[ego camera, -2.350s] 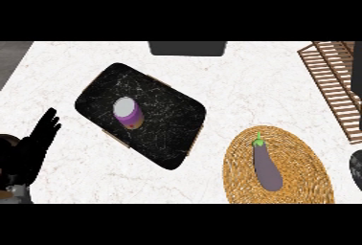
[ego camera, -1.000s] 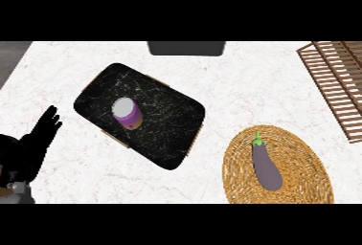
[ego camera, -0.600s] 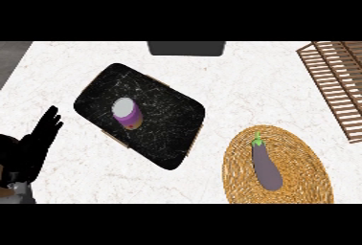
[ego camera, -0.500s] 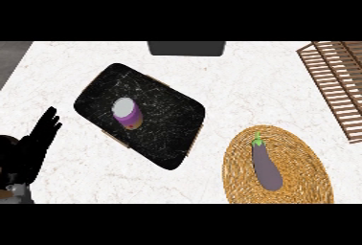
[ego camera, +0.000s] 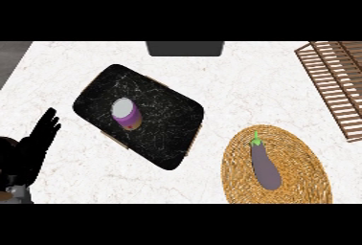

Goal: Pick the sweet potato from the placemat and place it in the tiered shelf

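One of my hands shows on this white marble counter (ego camera: 176,72): my left hand (ego camera: 34,149), black, at the far left edge, fingers straight and slightly spread, pointing up the view, holding nothing and touching none of the objects. My right hand does not show.

Just to the right of that hand lies a dark tray (ego camera: 159,127), black with pale marbling, a rounded rectangle set on a slant so that its long side runs from upper left down to lower right. On its left-centre part sits a short purple container with a pale flat lid turned toward the top left. It rests fully inside the tray's border, apart from my hand.

At the top edge, near the middle of the view, a dark grey block (ego camera: 185,48) is partly cut off.

Lower right of the tray, and clear of it, lies a round woven placemat (ego camera: 304,186) of straw colour. The sweet potato, which looks like an eggplant (ego camera: 264,165), lies along it, green stem toward the top, purple body toward the bottom.

At the far right, in the upper corner, stands the brown slatted shelf (ego camera: 332,81), apart from the sweet potato and running out of the view.
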You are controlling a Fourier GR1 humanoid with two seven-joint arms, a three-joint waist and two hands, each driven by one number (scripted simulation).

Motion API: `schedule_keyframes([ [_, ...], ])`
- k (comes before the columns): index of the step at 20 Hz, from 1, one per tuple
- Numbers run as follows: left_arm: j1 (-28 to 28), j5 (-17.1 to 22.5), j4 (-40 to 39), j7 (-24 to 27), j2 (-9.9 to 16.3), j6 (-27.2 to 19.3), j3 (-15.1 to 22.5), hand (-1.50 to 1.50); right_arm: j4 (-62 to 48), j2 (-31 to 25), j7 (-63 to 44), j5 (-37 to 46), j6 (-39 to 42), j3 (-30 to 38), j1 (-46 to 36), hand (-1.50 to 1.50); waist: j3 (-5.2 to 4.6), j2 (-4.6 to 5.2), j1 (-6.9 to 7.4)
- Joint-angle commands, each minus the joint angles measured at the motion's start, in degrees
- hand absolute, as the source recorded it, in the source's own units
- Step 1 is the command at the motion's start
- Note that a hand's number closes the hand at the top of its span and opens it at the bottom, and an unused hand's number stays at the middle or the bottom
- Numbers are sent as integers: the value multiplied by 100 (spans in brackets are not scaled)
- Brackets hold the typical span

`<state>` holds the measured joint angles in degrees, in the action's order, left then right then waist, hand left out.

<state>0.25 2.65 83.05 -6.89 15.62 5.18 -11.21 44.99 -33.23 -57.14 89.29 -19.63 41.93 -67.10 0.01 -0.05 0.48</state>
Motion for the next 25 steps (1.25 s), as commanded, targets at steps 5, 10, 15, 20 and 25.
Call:
schedule_keyframes([
  [5, 370, 59, 18, 200, 56, 117, -155, 0, 1594, 159, -55, -543, -86, -119, 35, -150, -4, -56, -91],
  [10, 83, 137, -126, -39, 140, 84, -285, 0, 3464, 674, -601, -294, 702, -537, 224, -150, -11, -107, -248],
  [15, 253, 96, -68, -50, 61, -13, -290, 0, 4981, 662, -1068, 278, 2302, -740, 200, -150, -17, -184, -371],
  [20, 368, 16, -15, -64, 93, -68, -304, 0, 6215, 1081, -1258, 571, 3791, -790, 132, -150, -21, -266, -465],
  [25, 422, 136, -77, -91, 262, 96, -441, 0, 7517, 1123, -990, 984, 5067, -1077, -239, -150, -36, -319, -543],
])
